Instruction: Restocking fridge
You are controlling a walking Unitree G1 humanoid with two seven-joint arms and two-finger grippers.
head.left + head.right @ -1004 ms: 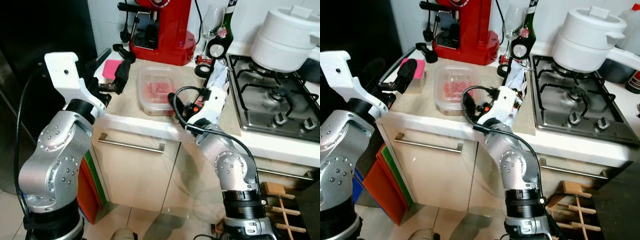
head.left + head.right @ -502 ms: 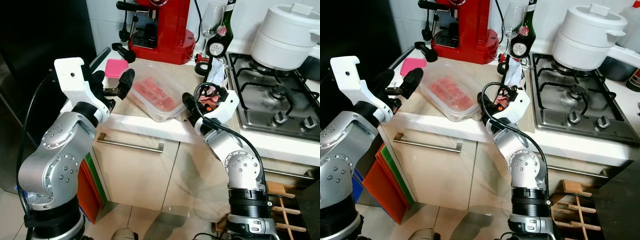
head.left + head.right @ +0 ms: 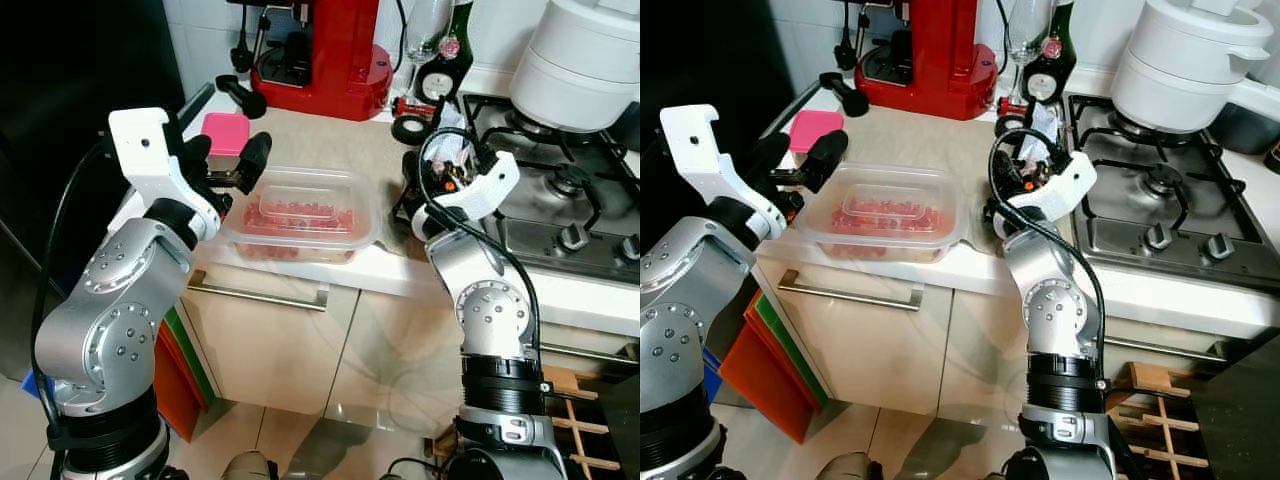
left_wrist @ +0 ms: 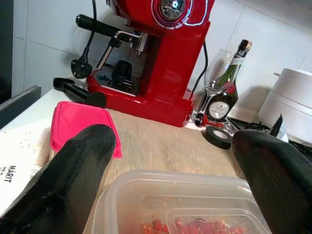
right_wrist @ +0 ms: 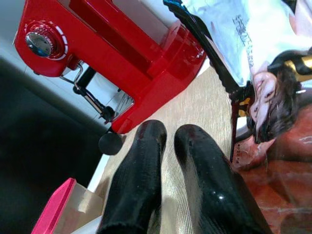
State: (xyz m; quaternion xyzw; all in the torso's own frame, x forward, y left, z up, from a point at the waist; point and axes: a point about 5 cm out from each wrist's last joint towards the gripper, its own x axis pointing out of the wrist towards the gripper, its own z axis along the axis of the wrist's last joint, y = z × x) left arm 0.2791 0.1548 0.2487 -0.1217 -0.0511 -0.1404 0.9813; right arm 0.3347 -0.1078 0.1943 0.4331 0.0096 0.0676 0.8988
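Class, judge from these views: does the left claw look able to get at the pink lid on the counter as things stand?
Probably yes. The left claw hangs open just beside the pink lid, with bare counter between; the clear food container sits to its other side, not in the way.

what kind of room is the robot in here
Almost certainly a home kitchen. A gas hob with a white pot is set into the worktop, a red coffee machine stands at the back, and cabinet fronts with a bar handle run below.
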